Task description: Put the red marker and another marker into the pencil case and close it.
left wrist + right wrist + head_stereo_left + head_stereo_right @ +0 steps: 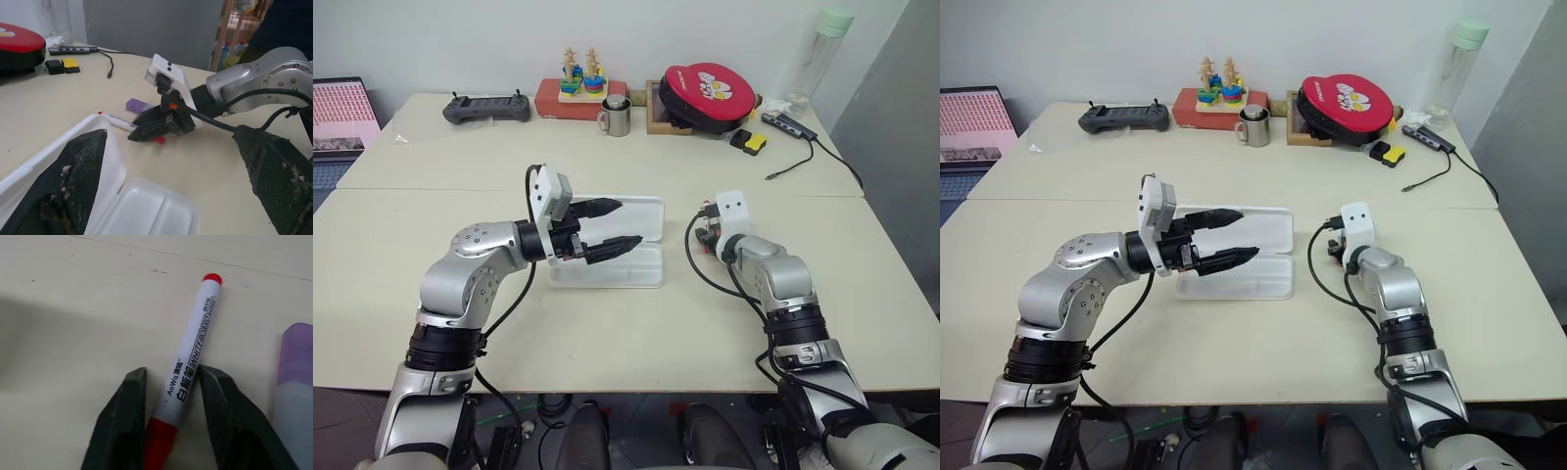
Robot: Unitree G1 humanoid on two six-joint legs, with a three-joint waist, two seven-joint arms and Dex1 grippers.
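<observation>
Reading "WHITEBOARD", the red marker (188,369) lies on the table (73,333).

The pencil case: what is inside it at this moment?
The pencil case lies open; the visible tray parts look empty. The left gripper hovers over it and covers part. The red marker still lies outside on the table.

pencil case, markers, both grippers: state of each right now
pencil case: open, lid flat on table
red marker: capped, lying on table, between right gripper's fingers
lilac marker: lying beside red marker, untouched
right gripper: closing around red marker
left gripper: open, above case
</observation>
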